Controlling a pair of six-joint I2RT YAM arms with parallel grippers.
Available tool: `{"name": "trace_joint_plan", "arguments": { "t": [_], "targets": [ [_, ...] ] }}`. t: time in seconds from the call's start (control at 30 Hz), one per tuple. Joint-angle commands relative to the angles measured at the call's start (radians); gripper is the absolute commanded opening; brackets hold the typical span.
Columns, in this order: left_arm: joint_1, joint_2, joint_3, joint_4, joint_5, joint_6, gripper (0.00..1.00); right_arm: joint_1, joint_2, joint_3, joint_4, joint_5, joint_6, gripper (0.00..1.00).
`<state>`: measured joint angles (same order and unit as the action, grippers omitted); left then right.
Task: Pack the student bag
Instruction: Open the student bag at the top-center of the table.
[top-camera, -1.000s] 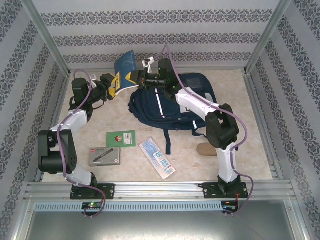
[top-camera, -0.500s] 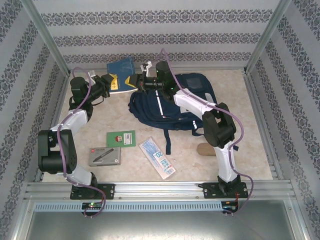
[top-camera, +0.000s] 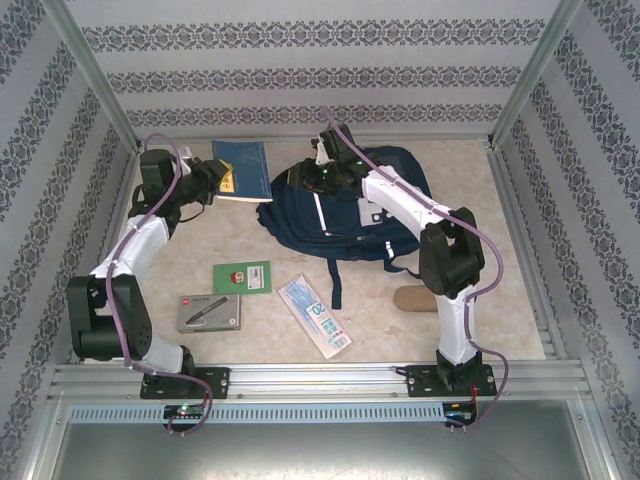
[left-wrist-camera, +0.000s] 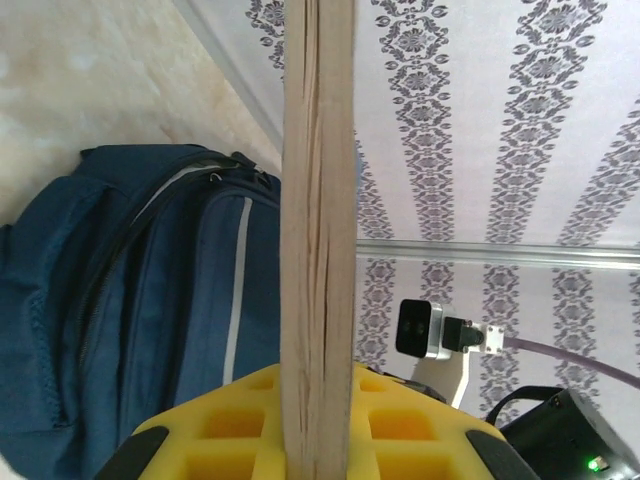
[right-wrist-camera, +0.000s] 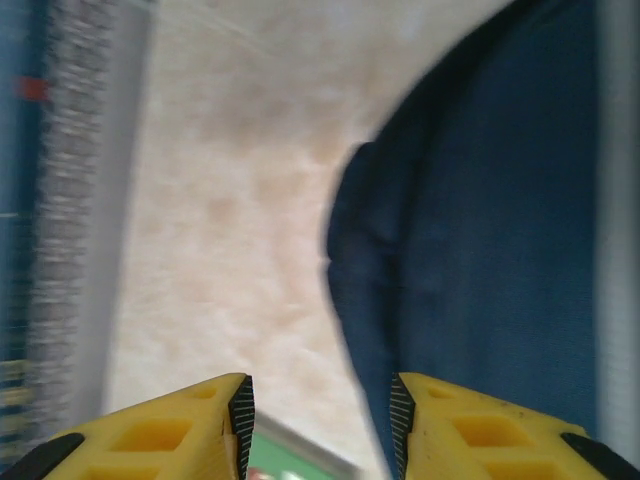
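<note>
Left gripper pinches the blue book by its edge, the student bag lying just ahead of it; right gripper, spread and empty, hangs over the bag's top and should hold the opening wide before insertion.

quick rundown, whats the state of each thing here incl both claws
left claw: shut on the book
right claw: open, empty, above the backpack's edge
book: closed, gripped, left of the backpack
backpack: lying on the table, zip state unclear
green booklet: flat on the table, unpacked
grey box: same
white packet: same
</note>
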<state>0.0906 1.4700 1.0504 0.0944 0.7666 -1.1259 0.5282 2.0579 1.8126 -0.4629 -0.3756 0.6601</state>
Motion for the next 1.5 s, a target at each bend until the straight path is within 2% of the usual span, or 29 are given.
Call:
{"name": "trace_joint_plan", "arguments": {
  "t": [0.0, 0.23, 0.4, 0.47, 0.63, 0.7, 0.77, 0.9, 0.93, 1.2, 1.37, 1.47],
  "targets": [
    [-0.008, -0.052, 0.039, -0.12, -0.022, 0.145, 0.0, 0.028, 0.037, 0.09, -0.249, 0.202, -0.198, 0.42],
    [-0.009, -0.096, 0.012, -0.181, -0.058, 0.193, 0.0, 0.111, 0.163, 0.268, -0.38, 0.393, -0.325, 0.44],
    [-0.009, -0.123, -0.024, -0.184, -0.064, 0.189, 0.0, 0.145, 0.243, 0.364, -0.422, 0.443, -0.353, 0.45],
    [-0.009, -0.137, -0.032, -0.188, -0.068, 0.19, 0.0, 0.159, 0.271, 0.383, -0.433, 0.486, -0.37, 0.49],
    [-0.009, -0.162, -0.047, -0.212, -0.069, 0.204, 0.0, 0.179, 0.338, 0.433, -0.486, 0.599, -0.384, 0.47],
    [-0.009, -0.172, -0.053, -0.217, -0.073, 0.207, 0.0, 0.179, 0.35, 0.434, -0.49, 0.606, -0.381, 0.42],
    [-0.009, -0.177, -0.057, -0.216, -0.07, 0.206, 0.0, 0.183, 0.356, 0.431, -0.488, 0.603, -0.382, 0.32],
    [-0.009, -0.181, -0.072, -0.209, -0.07, 0.206, 0.0, 0.184, 0.328, 0.411, -0.478, 0.607, -0.376, 0.02],
    [-0.009, -0.181, -0.079, -0.205, -0.072, 0.206, 0.0, 0.182, 0.307, 0.398, -0.465, 0.605, -0.374, 0.0],
    [-0.025, -0.157, -0.169, -0.054, -0.097, 0.142, 0.0, 0.154, 0.085, 0.354, -0.39, 0.533, -0.364, 0.0],
    [-0.103, -0.086, -0.178, 0.062, -0.156, 0.102, 0.0, 0.113, -0.016, 0.384, -0.395, 0.461, -0.361, 0.0],
    [-0.167, -0.025, -0.163, 0.135, -0.207, 0.078, 0.0, 0.073, -0.072, 0.377, -0.383, 0.364, -0.345, 0.0]
  ]
}}
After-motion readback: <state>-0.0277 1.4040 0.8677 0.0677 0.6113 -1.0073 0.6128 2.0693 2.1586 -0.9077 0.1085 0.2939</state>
